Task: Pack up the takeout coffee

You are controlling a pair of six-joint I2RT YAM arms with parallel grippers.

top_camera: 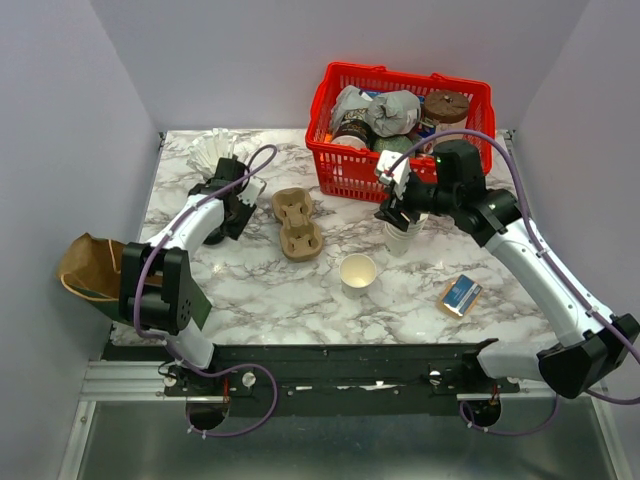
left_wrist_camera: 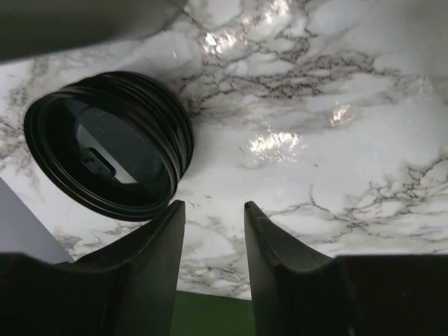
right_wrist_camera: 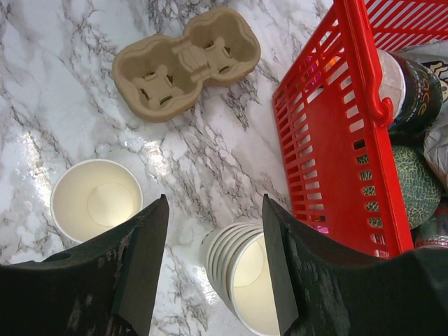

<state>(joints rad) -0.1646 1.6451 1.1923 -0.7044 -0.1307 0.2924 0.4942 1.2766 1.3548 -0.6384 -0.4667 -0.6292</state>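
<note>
Straddling cups (right_wrist_camera: 241,280), right fingers (right_wrist_camera: 140,266) beside basket rim (right_wrist_camera: 362,77)

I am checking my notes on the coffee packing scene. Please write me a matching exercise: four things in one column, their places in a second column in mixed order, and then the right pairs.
Things
1. black lid
2. stack of paper cups
3. single paper cup
4. brown paper bag

Places
A. at the left edge of the table
B. beside the red basket, under the right claw
C. lying just ahead of the left claw
D. standing alone and empty, near the middle of the table

Pairs: 1-C, 2-B, 3-D, 4-A
</note>
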